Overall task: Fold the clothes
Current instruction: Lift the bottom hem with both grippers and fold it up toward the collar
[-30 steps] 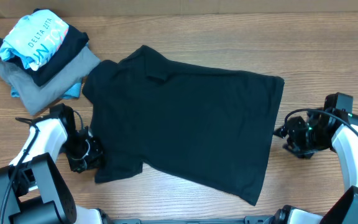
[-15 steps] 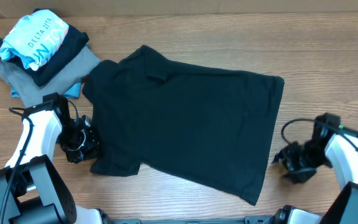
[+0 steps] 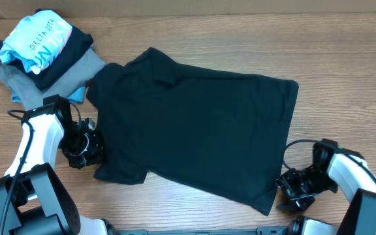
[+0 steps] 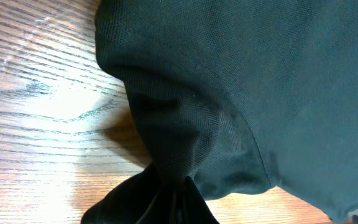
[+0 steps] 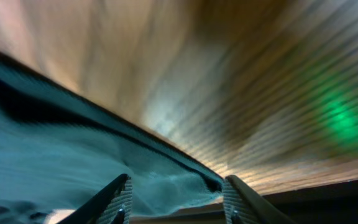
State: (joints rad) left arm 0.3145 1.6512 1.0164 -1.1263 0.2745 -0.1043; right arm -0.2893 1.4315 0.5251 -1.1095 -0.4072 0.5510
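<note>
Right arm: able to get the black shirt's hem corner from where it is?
Likely yes. The right gripper stands open beside that corner of the black shirt, the hem edge lies between its fingers in the wrist view, and nothing blocks it.

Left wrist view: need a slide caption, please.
Edge of the black garment gathered into a tight bunch at bottom, over the wooden table.

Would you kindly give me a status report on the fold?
Left gripper shut on sleeve of black garment. Right gripper open, straddling its hem corner. Clothes pile far left, beside the garment.
</note>
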